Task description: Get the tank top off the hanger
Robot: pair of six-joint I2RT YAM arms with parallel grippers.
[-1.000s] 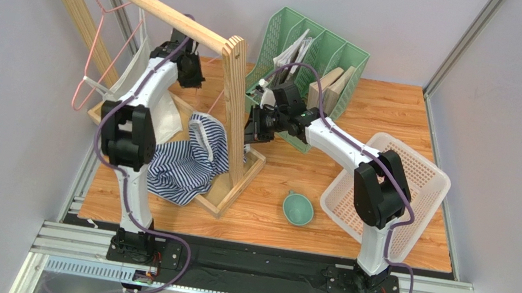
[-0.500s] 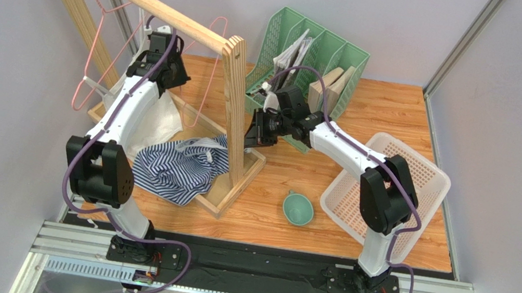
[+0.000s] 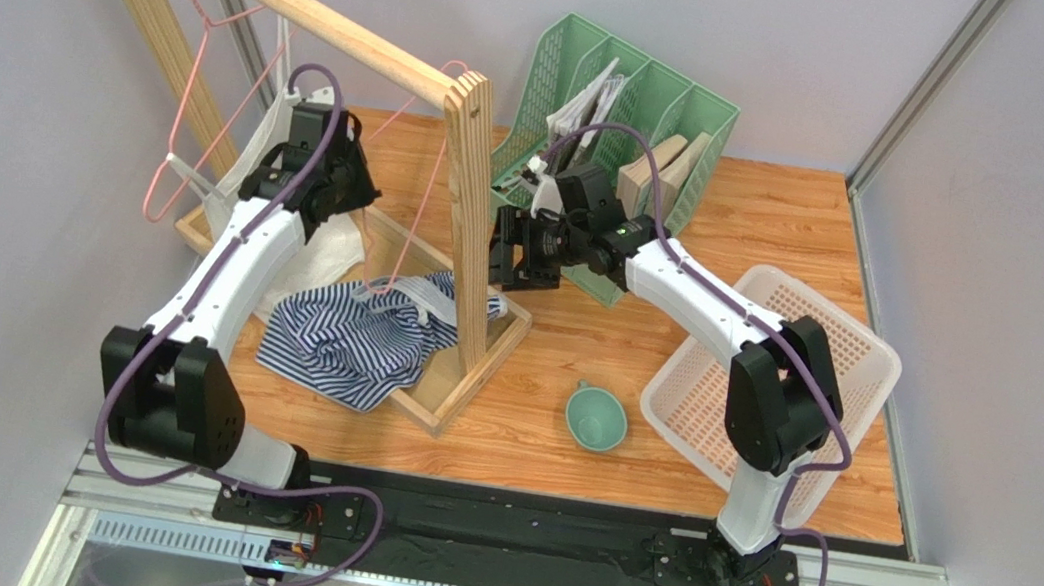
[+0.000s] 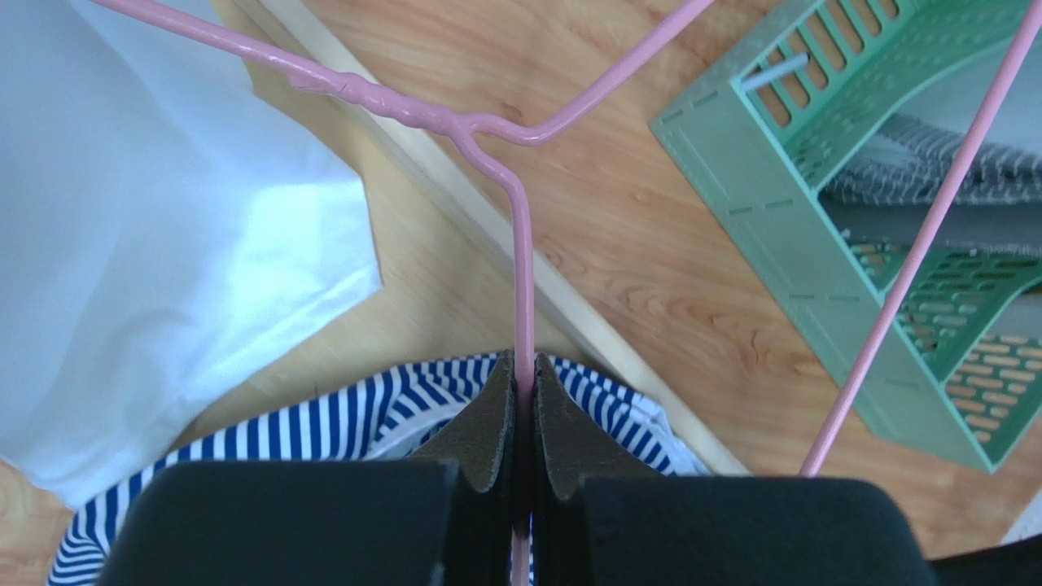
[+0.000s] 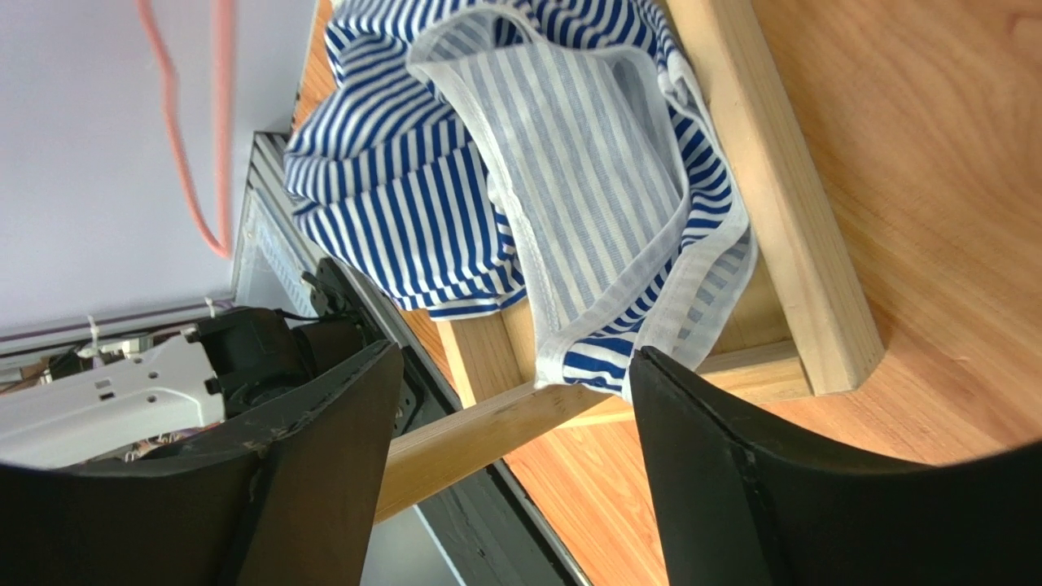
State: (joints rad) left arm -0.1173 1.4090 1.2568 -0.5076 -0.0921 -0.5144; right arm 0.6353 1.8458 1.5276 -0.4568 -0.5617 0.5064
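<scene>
Left of centre in the overhead view, nearest the arm bases, the striped tank top (image 3: 356, 335) lies heaped on the wooden rack base (image 3: 481, 364). It looks like light, limp cloth that should sag and stretch rather than slide, best pinched at a bound strap edge or a thick fold. Just beyond, the right claw (image 5: 514, 360) gapes wide, holding nothing. Farther up, the left claw (image 4: 522, 409) is clamped tight on the pink hanger (image 4: 519, 244) — whether a strap is caught on its lower end I cannot tell.
</scene>
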